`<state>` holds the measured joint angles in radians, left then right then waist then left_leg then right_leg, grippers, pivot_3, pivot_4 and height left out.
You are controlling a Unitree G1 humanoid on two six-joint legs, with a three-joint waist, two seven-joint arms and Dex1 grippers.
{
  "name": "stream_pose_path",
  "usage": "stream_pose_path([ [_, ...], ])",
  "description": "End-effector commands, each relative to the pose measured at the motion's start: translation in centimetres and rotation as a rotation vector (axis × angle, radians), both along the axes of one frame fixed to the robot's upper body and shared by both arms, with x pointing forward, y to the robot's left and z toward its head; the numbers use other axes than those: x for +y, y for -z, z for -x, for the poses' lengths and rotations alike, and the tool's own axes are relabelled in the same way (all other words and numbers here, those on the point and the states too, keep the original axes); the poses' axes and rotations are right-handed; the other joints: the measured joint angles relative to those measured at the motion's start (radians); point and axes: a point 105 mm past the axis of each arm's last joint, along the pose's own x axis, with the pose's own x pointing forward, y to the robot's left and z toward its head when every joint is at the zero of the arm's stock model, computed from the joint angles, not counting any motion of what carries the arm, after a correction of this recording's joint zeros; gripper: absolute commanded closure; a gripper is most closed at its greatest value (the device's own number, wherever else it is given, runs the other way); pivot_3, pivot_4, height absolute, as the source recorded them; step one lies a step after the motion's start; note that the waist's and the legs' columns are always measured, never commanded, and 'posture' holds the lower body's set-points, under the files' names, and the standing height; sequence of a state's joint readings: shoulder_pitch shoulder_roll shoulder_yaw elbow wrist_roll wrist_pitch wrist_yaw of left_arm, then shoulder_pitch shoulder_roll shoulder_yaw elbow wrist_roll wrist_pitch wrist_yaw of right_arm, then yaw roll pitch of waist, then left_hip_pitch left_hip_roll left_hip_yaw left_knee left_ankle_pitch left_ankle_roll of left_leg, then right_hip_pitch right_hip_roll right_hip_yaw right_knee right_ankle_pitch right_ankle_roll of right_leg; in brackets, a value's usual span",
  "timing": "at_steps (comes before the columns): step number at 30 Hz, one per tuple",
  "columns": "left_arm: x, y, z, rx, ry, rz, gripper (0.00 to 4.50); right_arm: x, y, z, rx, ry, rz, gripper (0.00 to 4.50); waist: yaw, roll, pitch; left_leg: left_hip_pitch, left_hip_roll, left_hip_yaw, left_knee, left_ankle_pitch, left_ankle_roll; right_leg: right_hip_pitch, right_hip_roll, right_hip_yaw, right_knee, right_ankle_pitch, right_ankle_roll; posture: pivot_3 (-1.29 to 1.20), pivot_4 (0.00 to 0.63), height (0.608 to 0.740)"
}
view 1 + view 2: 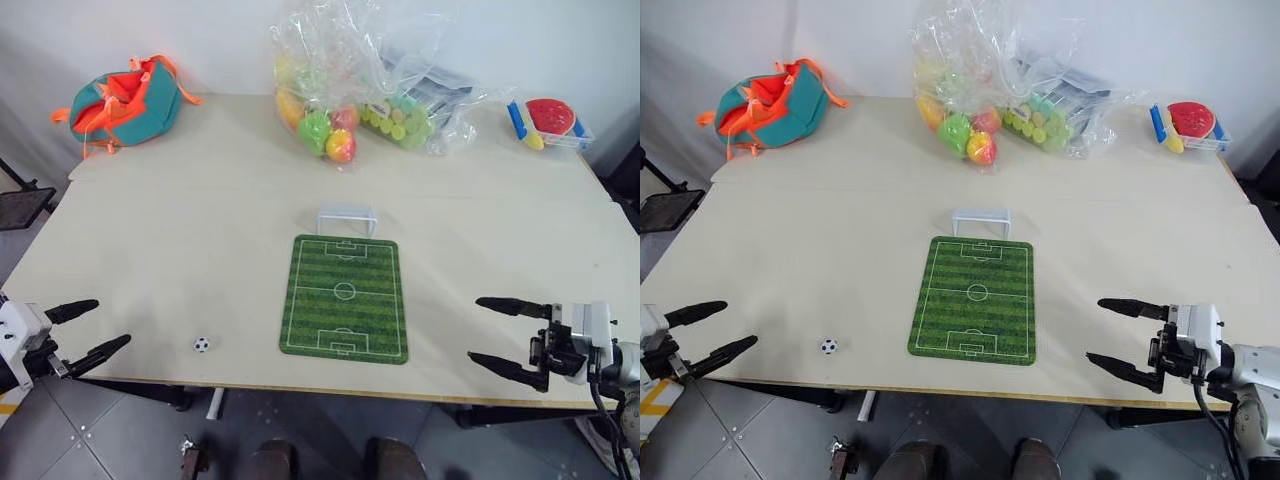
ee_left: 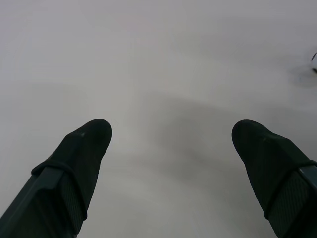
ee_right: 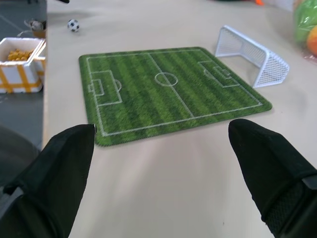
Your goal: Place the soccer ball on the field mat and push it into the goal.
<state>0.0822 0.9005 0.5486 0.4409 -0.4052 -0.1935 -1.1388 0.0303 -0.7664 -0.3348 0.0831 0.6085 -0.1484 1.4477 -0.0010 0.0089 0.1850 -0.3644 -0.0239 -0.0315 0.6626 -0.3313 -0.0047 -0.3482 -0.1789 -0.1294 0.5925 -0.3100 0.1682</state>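
The soccer ball point(image 1: 201, 344) lies on the bare table point(image 1: 180, 250) near its front edge, off the field mat point(image 1: 346, 297) at about nine o'clock from the mat's near left corner, with open tabletop between the two. The field mat lies flat in the middle of the table, its long sides running away from the robot, white pitch lines showing on the striped green. The goal point(image 1: 346, 217) stands upright just beyond the mat's far short edge at twelve o'clock, its mouth facing the mat; whether the frame touches the mat edge is hard to tell. The left claw point(image 1: 92, 328) hangs at the table's front left corner, at about nine o'clock from the ball and near it but not touching, its two black fingers spread apart with nothing between them. The right claw point(image 1: 503, 337) hangs over the front right part of the table, at about four o'clock from the mat and apart from it, fingers likewise spread and holding nothing, pointing in toward the mat. At the far edge of the table, past the goal, sit clear plastic bags of toy fruit point(image 1: 335, 130). A teal and orange bag point(image 1: 125, 103) rests at ten o'clock in the far left corner, and a small tray with a red toy point(image 1: 549, 122) at two o'clock in the far right corner.
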Motion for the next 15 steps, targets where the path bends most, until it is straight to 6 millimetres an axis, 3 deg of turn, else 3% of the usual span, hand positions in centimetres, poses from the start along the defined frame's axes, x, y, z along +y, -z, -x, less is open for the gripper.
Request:
stream_pose_path([
  [1,-0.2,-1.0,0.0,-0.018,0.025,0.031,0.02,0.5,-1.1,0.4,-0.035,-0.049,-0.027,0.0,0.0,0.0,0.0,0.0,0.0,0.0,0.0,0.0,0.0,0.0,0.0,0.0,0.0,0.0,0.0,0.0,0.15,0.74],
  [4,-0.8,-1.9,0.7,-0.036,0.092,0.115,0.02,1.7,-1.9,0.7,-0.05,-0.105,-0.141,0.0,-0.002,0.0,0.0,0.0,0.001,0.002,0.0,0.0,0.0,-0.002,0.001,0.002,0.001,0.0,0.0,0.0,0.15,0.74],
  [7,-0.7,-0.9,2.1,0.1,0.142,0.197,0.02,3.2,-3.2,1.9,-0.116,-0.226,-0.262,0.0,-0.003,0.0,0.0,0.0,0.002,0.003,0.0,0.0,-0.001,-0.003,0.001,0.004,0.001,0.0,0.0,0.0,0.15,0.74],
  [9,0.1,-0.6,2.6,0.098,0.132,0.185,0.02,4.1,-3.4,3.2,-0.107,-0.298,-0.303,0.0,-0.001,0.0,0.0,0.0,0.002,0.004,0.0,-0.001,-0.001,-0.004,0.002,0.005,0.002,0.0,0.0,0.0,0.15,0.74],
  [11,0.5,-0.4,3.0,0.1,0.135,0.186,0.02,4.8,-3.6,4.3,-0.125,-0.355,-0.319,0.0,0.002,0.0,0.0,0.0,0.002,0.006,0.0,-0.001,0.0,-0.005,0.002,0.007,0.002,0.0,0.0,0.0,0.15,0.74],
  [15,-1.2,0.3,3.7,0.118,0.268,0.191,0.02,5.4,-3.2,5.4,-0.142,-0.415,-0.271,0.0,0.006,-0.001,0.0,-0.001,0.002,0.006,0.001,-0.001,0.0,-0.005,0.002,0.007,0.002,0.0,0.0,0.0,0.15,0.74],
])
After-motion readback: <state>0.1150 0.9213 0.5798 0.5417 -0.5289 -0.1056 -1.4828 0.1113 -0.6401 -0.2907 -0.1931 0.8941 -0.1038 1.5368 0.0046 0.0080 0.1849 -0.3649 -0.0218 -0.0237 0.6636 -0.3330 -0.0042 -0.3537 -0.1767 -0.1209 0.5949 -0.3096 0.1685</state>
